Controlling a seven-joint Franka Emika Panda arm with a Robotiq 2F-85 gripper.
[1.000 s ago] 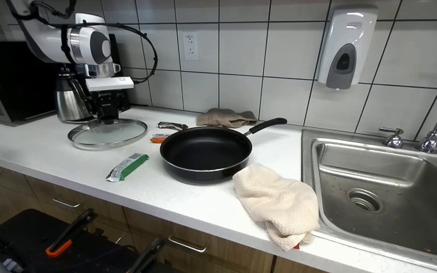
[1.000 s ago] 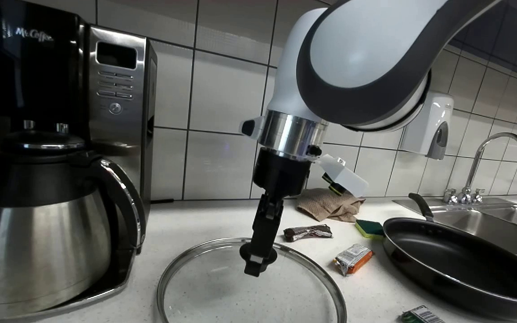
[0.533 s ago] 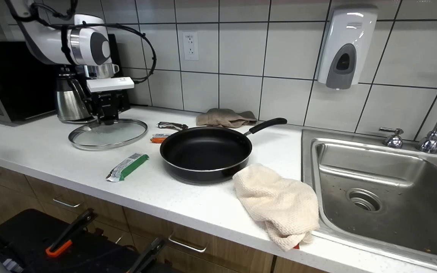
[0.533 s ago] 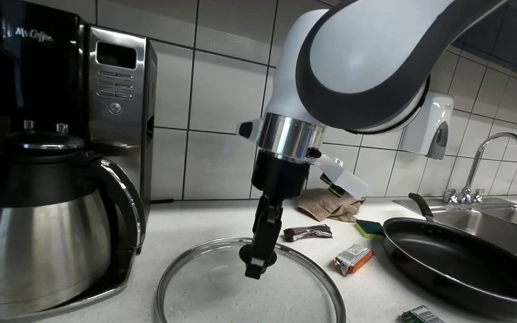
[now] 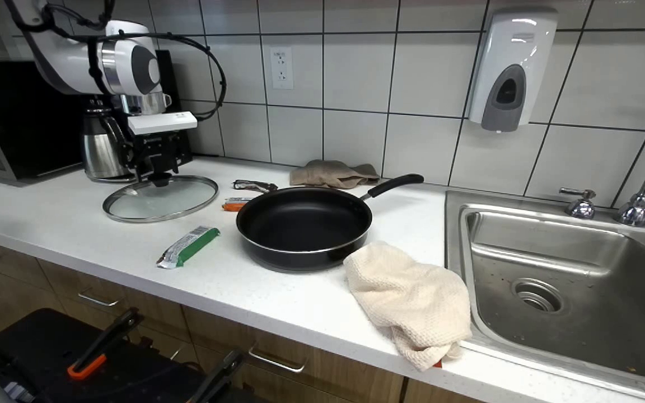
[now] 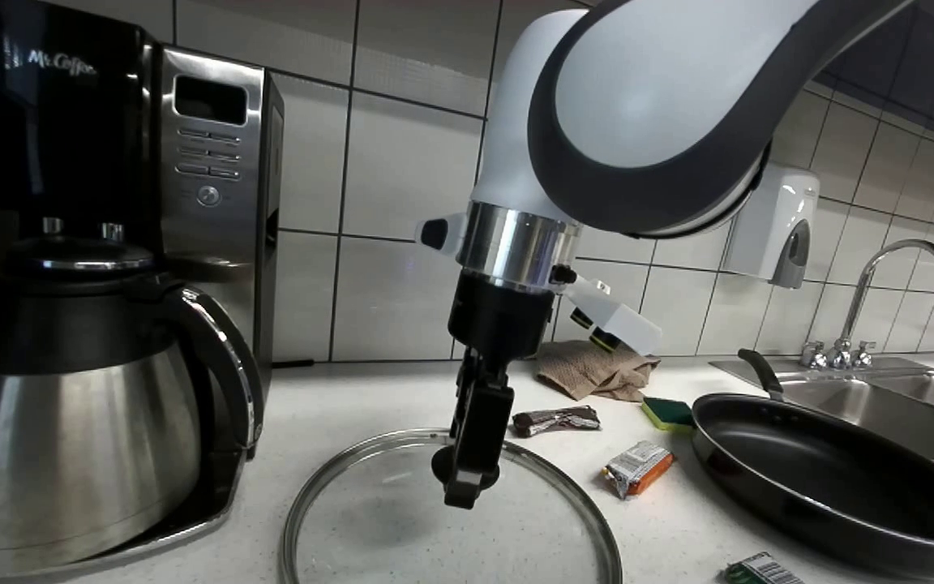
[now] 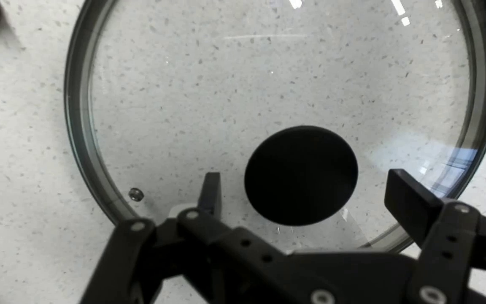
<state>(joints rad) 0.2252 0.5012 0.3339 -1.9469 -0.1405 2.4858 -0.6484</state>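
Note:
A round glass lid (image 5: 160, 208) with a metal rim lies on the white counter; it also shows in an exterior view (image 6: 370, 519) and in the wrist view (image 7: 184, 84). Its black knob (image 7: 301, 175) stands near the middle. My gripper (image 7: 304, 185) is open, with one finger on each side of the knob and a visible gap on both sides. In both exterior views the gripper (image 5: 157, 173) (image 6: 464, 487) is low over the lid, at knob height. It holds nothing. The knob is partly hidden behind a finger in an exterior view (image 6: 443, 464).
A black frying pan (image 5: 303, 224) stands to one side of the lid. Wrapped bars lie between: green (image 5: 191, 246), orange (image 5: 235, 206), brown (image 6: 556, 420). A sponge (image 6: 668, 414), brown cloth (image 5: 333, 174), cream towel (image 5: 409, 302) and sink (image 5: 524, 263) are beyond. A coffee maker (image 6: 86, 438) stands close by.
The gripper's fingers have spread from around the knob. The lid has shifted very slightly and sits flatter. The arm has moved a little upward.

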